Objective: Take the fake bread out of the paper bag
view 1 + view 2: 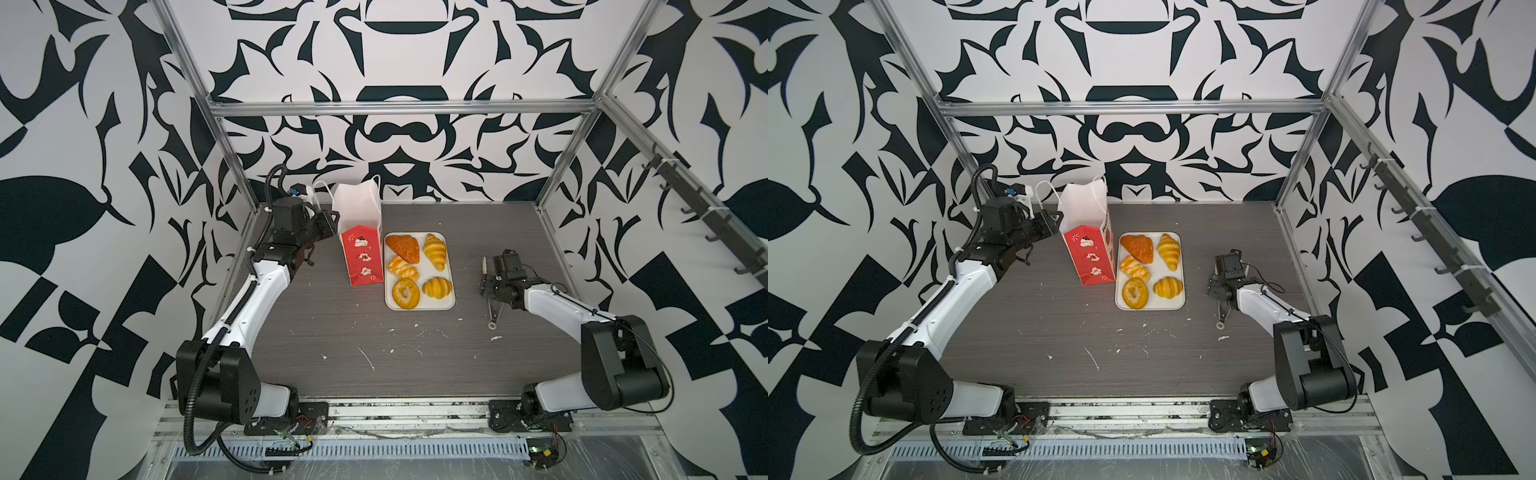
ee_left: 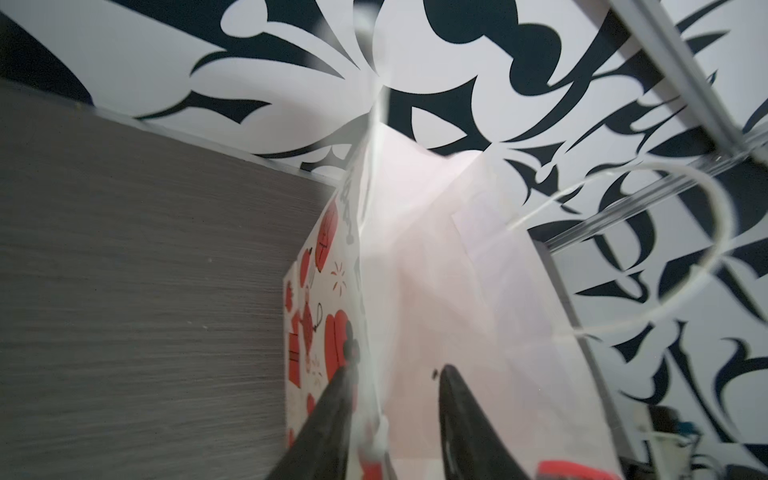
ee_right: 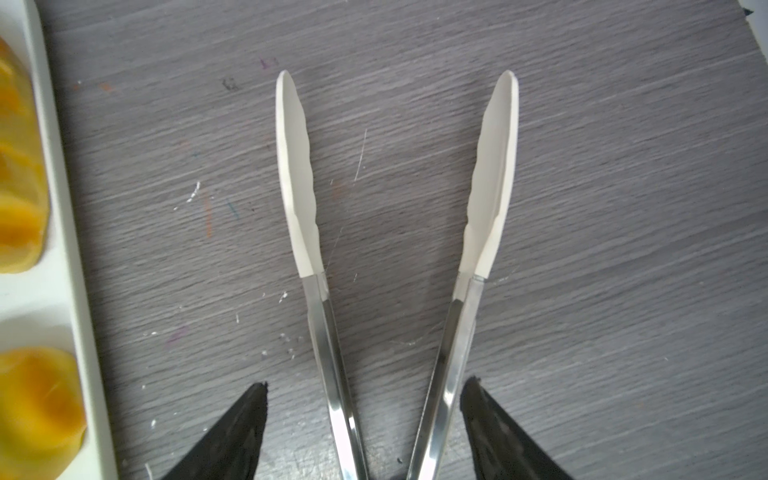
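The paper bag (image 1: 361, 257) (image 1: 1090, 257) stands upright, its white mouth open. Its inside is hidden from both top views. The fake bread lies on a white tray (image 1: 451, 305) to its right: a brown triangular one (image 1: 404, 248), a croissant (image 1: 435, 251), a twisted one (image 1: 402, 267), a ring bagel (image 1: 405, 293) and another croissant (image 1: 437, 287). My left gripper (image 1: 332, 218) (image 2: 399, 370) is at the bag's (image 2: 436, 270) left rim. Its jaws stand apart, with the paper edge between them. My right gripper (image 1: 484, 282) (image 3: 363, 384), right of the tray, is open around steel tongs (image 3: 328, 332) with nothing between their spread white tips.
A white cord handle (image 2: 723, 224) loops off the bag's rim toward the back wall. The tongs' tail (image 1: 496, 311) slants down to the grey table. Metal frame posts and patterned walls close in the table on three sides. White flecks dot the table's front half.
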Motion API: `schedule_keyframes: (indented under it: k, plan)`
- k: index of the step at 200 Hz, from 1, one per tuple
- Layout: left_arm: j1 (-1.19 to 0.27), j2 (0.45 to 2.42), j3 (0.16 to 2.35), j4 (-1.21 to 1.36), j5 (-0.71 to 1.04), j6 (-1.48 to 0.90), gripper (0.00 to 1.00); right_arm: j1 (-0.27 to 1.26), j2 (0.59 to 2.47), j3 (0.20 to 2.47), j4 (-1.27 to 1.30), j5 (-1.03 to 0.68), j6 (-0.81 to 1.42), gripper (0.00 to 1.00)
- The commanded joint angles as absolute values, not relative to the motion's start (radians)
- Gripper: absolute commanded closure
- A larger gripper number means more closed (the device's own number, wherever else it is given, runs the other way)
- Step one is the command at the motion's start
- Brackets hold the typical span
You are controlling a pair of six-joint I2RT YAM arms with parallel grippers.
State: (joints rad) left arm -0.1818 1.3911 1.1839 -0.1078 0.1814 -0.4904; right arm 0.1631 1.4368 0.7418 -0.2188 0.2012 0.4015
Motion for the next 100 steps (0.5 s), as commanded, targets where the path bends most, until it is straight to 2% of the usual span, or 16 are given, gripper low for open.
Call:
schedule_keyframes:
  k: [1,62,74,100]
  plan:
    - [-0.176,1.390,1.217,-0.086,0.218,-0.486,0.50,0.160,1.434,0.755,-0.206,0.203,0.414,0.24]
    - [-0.172,1.326,1.225,-0.104,0.252,-0.487,0.04,0.160,1.415,0.745,-0.198,0.204,0.416,0.24]
    - [-0.170,1.290,1.222,-0.126,0.250,-0.478,0.00,0.160,1.402,0.741,-0.197,0.211,0.418,0.24]
    - [-0.170,1.161,1.213,-0.184,0.227,-0.443,0.01,0.160,1.358,0.731,-0.194,0.224,0.424,0.24]
